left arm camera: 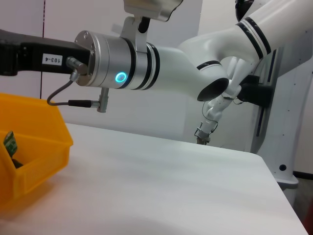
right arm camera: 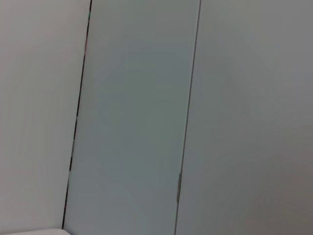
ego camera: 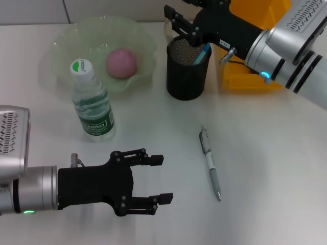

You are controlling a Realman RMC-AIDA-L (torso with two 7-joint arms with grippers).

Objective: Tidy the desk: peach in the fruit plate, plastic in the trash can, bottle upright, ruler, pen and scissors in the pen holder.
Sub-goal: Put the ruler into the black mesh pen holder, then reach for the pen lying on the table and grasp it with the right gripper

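Right tool (ego camera: 190,31) at 1 o'clock over the pen holder (ego camera: 187,69), seemingly pinching something; we can't confirm. Left tool (ego camera: 153,178) spread, 7 o'clock. Pen (ego camera: 210,163) on desk (ego camera: 265,153). Risk: holder tips.

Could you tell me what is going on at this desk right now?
The right tool is over the black pen holder, where a blue item leans inside. The left tool hangs open above the near desk. The peach sits in the fruit plate, the bottle stands upright, and one pen lies on the desk.
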